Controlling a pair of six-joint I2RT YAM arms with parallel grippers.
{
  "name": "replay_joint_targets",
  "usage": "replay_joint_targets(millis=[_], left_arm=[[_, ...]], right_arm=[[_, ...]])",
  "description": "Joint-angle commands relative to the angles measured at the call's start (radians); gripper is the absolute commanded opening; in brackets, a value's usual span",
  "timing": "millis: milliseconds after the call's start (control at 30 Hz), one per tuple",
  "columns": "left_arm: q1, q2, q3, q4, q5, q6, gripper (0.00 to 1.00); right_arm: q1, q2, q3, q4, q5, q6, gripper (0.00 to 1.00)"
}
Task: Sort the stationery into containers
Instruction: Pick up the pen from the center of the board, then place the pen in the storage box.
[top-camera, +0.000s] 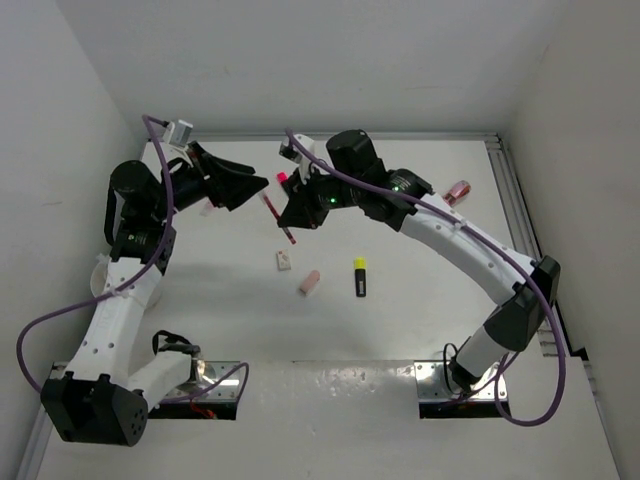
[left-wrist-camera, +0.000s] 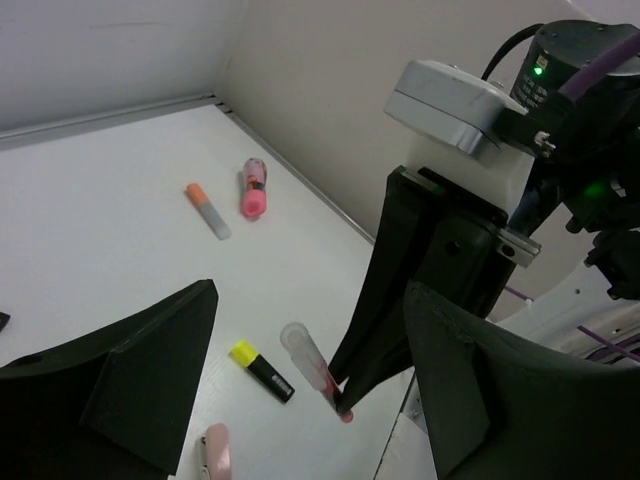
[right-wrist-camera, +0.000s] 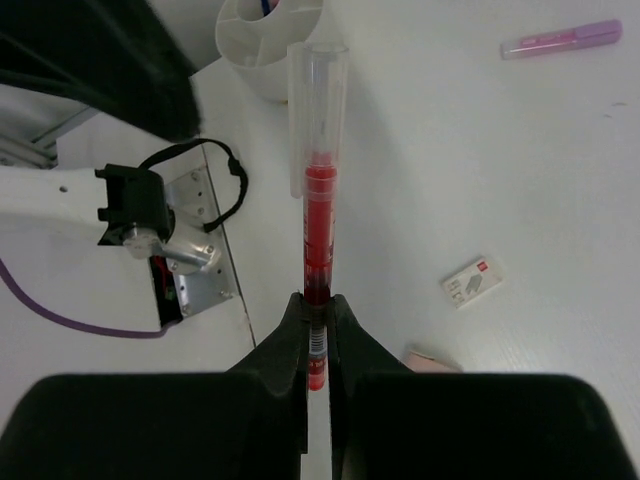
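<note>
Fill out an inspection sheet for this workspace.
Surface: white table, no spills seen.
Job's things: red pen in the right gripper's grip. Yellow-capped highlighter, pink eraser, whitish eraser, orange-capped marker and pink pen lie loose. White tub upright. Pink capped tube apparently on its side.
Clutter: nothing seen.
Grippers: left gripper open, empty. Right gripper shut on the red pen.
Cables: purple cables loop along both arms.
Surroundings: white walls; metal rail at the right edge.
</note>
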Motion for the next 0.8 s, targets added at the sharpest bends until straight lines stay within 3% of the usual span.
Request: replay_joint_targets(millis=[0, 333, 533, 600, 633, 667, 700, 767], left_arm=[[-0.008, 0.001, 0.015, 0.064, 0.006, -0.031, 0.81], [-0.024, -0.004, -0.043, 0.056, 0.003, -0.04, 0.58], [-0.024, -0.01, -0.043, 0.053, 0.012, -0.034, 0.39], [-0.022, -0.01, -0.035, 0.047, 0.013, -0.028, 0.23], [-0.021, -0.01, -0.031, 0.035, 0.013, -0.023, 0.08], [-0.021, -0.011, -0.028, 0.021, 0.009, -0.013, 0.02], [-0.01, -0.011, -0.021, 0.004, 0.003, -0.002, 0.0], [0.022, -0.014, 0.017, -0.112, -0.028, 0.09, 0.0]], right_arm=[[0.035, -0.01, 0.056, 0.022, -0.014, -0.009, 0.0], [0.062, 0.023, 0.11, 0.025, -0.002, -0.006, 0.0], [0.067, 0.031, 0.11, 0.026, 0.011, -0.004, 0.0], [0.067, 0.031, 0.11, 0.028, 0.015, -0.006, 0.0], [0.067, 0.031, 0.108, 0.025, 0.02, -0.006, 0.07], [0.065, 0.029, 0.11, 0.022, 0.028, -0.004, 0.17], [0.064, 0.029, 0.108, 0.02, 0.034, -0.006, 0.45], [0.047, 0.017, 0.107, 0.006, 0.041, -0.015, 0.63]])
